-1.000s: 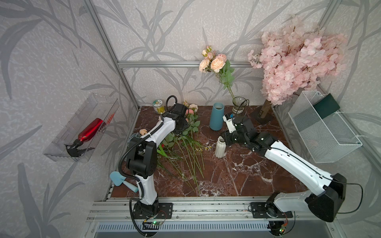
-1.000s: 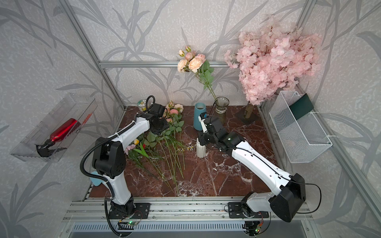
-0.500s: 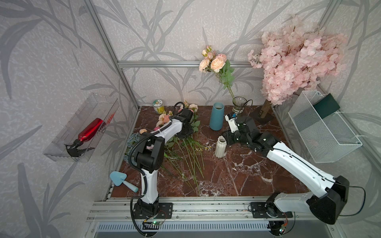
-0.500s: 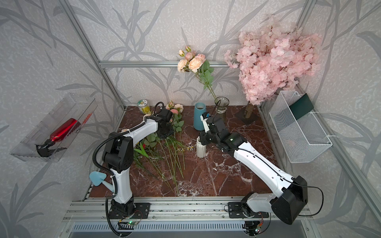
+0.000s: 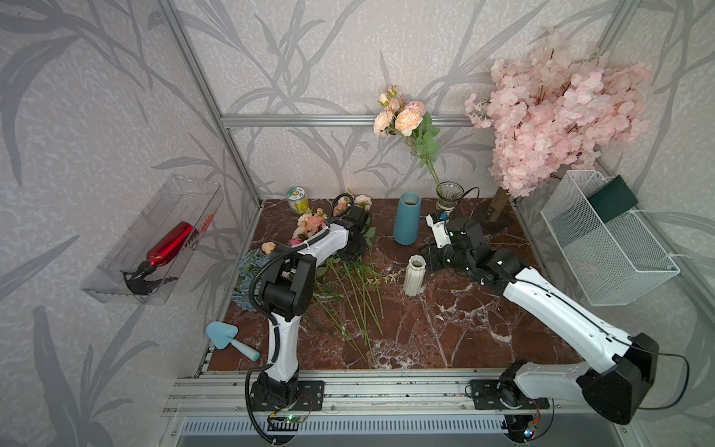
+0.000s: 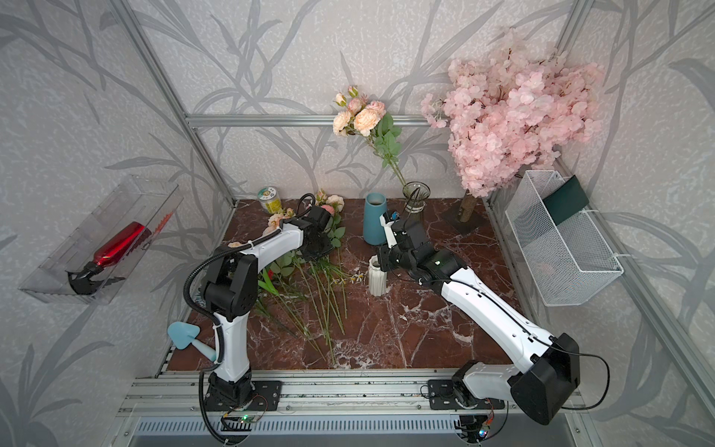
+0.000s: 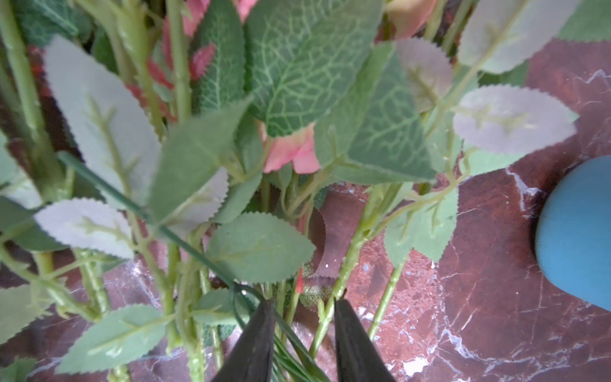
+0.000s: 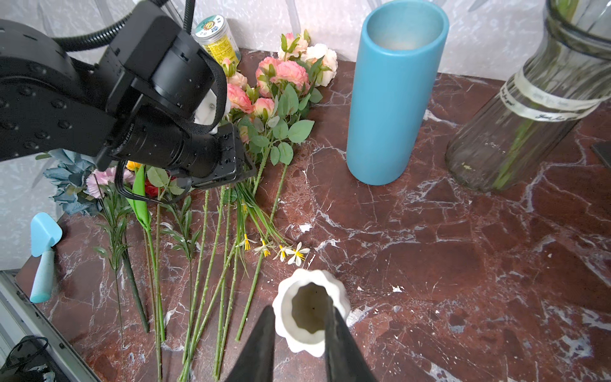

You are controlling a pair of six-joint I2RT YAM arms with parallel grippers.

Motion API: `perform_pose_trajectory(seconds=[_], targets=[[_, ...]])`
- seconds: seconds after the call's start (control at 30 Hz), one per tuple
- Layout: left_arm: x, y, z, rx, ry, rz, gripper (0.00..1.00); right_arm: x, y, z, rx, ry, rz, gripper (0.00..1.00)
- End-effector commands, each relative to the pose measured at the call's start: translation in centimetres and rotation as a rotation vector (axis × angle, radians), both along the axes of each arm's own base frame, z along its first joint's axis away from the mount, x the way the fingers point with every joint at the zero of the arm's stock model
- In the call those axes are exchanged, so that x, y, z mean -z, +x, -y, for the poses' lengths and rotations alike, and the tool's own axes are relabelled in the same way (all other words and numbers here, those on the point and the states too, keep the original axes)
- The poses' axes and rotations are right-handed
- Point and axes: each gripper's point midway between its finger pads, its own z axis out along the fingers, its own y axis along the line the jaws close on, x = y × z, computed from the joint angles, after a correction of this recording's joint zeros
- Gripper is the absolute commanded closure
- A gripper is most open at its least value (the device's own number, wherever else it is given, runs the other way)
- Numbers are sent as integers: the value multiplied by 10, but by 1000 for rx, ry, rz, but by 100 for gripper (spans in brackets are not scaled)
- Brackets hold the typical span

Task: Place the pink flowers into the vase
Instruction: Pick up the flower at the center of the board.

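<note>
Concealed, left side: the tips of the left gripper (image 7: 302, 304) cannot be made out in either top view, where the wrist housing and foliage cover them. Only the left wrist view shows them, with the finger bases cut off by the frame edge.
Concealed, foliage: close leaves fill that view, several out of focus. Most heads of the pink flowers (image 7: 294, 152) are cropped.
Concealed, right side: one finger of the right gripper (image 8: 299, 304) crosses the rim of the white vase (image 8: 310, 340). Whether it sits inside the mouth or above it cannot be told.
Cut off: the glass vase (image 8: 515, 132) loses its top in the right wrist view.
Left jaws: the gap is narrow and several green stems run through it, one lying against a finger. Whether the stems are pinched cannot be told.
Right jaws: close to, but not gripping, the top of the white vase, which stands upright on the worktop (image 5: 445, 329).
Pink flowers, loose: they lie on the worktop, heads toward the back left corner and bare stems fanned toward the front. The left jaws sit at the leafy stretch just below the heads.
Pink flowers, placed: one spray stands in the glass vase at the back, leaning toward the left arm's side.
Loose stems and right jaws: near each other, not touching.
Blue vase (image 5: 406, 222): upright, between the loose flowers and the glass vase.
</note>
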Motion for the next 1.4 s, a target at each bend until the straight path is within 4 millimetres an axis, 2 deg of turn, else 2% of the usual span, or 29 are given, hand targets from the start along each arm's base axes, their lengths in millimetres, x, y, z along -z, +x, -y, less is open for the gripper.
perform_pose_trajectory(seconds=[0.0, 0.13, 0.23, 0.33, 0.6, 0.9, 1.37], targets=[[-18, -2, 0, -14, 28, 32, 68, -9, -3, 1, -1, 34, 17, 73], [-48, -4, 5, 17, 77, 106, 67, -7, -4, -2, -16, 42, 10, 73], [-66, -11, 10, 49, 127, 144, 60, -7, -4, -4, -24, 48, 5, 73], [-69, -18, 9, 48, 147, 147, 59, -7, -4, -4, -23, 47, 3, 73], [-44, -31, 4, -3, 118, 63, 59, -7, -3, -2, -14, 38, 6, 73], [-17, -29, 14, -22, 61, -3, 60, -5, -4, 0, -9, 31, 2, 73], [15, -28, 6, -65, 27, -77, 63, -2, 0, 3, 0, 38, -10, 73]])
